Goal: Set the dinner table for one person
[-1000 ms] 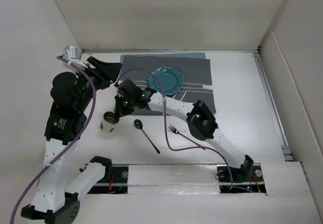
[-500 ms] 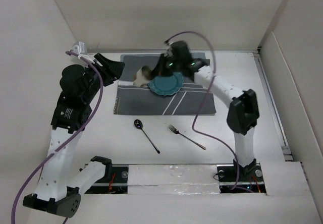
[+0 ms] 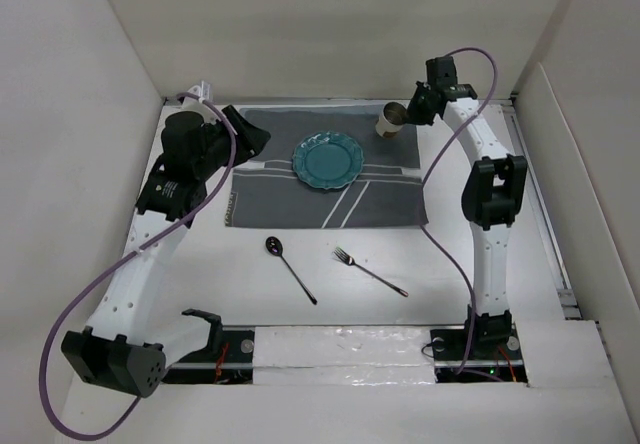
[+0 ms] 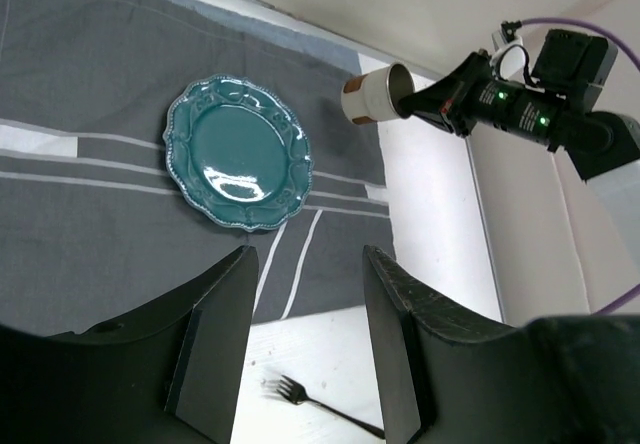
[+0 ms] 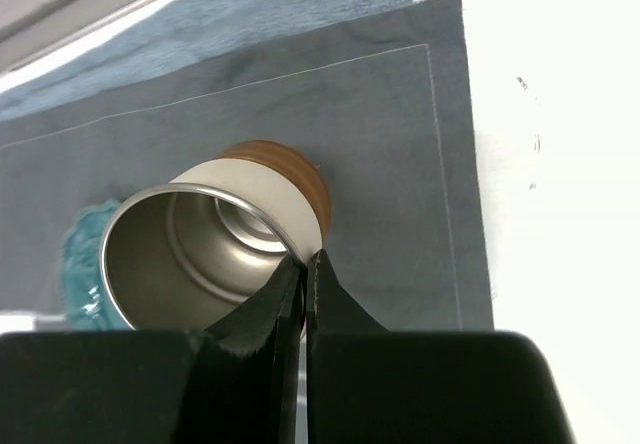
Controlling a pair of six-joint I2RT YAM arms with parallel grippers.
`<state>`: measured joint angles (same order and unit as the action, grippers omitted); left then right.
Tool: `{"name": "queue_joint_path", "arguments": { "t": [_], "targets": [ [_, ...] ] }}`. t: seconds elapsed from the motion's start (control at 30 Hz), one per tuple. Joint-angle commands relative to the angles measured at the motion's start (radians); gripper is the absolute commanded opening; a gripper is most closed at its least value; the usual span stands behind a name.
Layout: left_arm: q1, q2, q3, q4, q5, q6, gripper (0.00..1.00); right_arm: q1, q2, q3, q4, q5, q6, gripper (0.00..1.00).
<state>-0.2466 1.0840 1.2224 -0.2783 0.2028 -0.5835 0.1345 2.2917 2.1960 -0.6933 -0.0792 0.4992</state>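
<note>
A white cup [image 3: 389, 120] with a brown base and a metal inside hangs tilted over the far right corner of the grey striped placemat [image 3: 390, 189]. My right gripper [image 3: 407, 112] is shut on the cup's rim [image 5: 215, 254], one finger inside and one outside [image 5: 305, 256]. A teal plate [image 3: 327, 159] sits on the mat's middle. On the white dinner table [image 3: 480, 234], in front of the mat, lie a dark spoon [image 3: 290, 268] and a fork [image 3: 368, 270]. My left gripper [image 3: 255, 136] hovers open and empty above the mat's left part, looking down at the plate [image 4: 238, 151] and fork [image 4: 315, 404].
White walls close in the table at the left, back and right. A raised rail [image 3: 540, 204] runs along the right side. Both arm bases stand at the near edge.
My right arm has carried the cup from the table's near left, over the plate, to the placemat's far right corner. The left arm has shifted down and to the right.
</note>
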Motion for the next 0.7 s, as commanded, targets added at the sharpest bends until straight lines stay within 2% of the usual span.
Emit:
{"name": "queue_joint_path", "arguments": {
  "t": [0.0, 0.23, 0.43, 0.53, 0.57, 0.67],
  "targets": [
    [0.004, 0.025, -0.004, 0.076, 0.029, 0.036, 0.43, -0.021, 0.032, 0.132, -0.064, 0.041, -0.024, 0.0],
    [0.004, 0.089, -0.006, 0.117, 0.044, 0.045, 0.43, -0.05, 0.146, 0.252, -0.112, 0.073, -0.022, 0.0],
    [0.004, 0.137, 0.003, 0.14, 0.05, 0.048, 0.43, -0.05, 0.176, 0.243, -0.114, 0.105, -0.021, 0.0],
    [0.004, 0.151, 0.012, 0.14, 0.05, 0.051, 0.44, -0.05, 0.18, 0.238, -0.111, 0.098, -0.019, 0.1],
    [0.004, 0.154, 0.014, 0.14, 0.047, 0.054, 0.44, -0.05, 0.176, 0.235, -0.106, 0.093, -0.019, 0.18],
    [0.004, 0.162, 0.023, 0.14, 0.041, 0.056, 0.44, -0.062, 0.158, 0.234, -0.091, 0.039, -0.014, 0.32]
  ]
}}
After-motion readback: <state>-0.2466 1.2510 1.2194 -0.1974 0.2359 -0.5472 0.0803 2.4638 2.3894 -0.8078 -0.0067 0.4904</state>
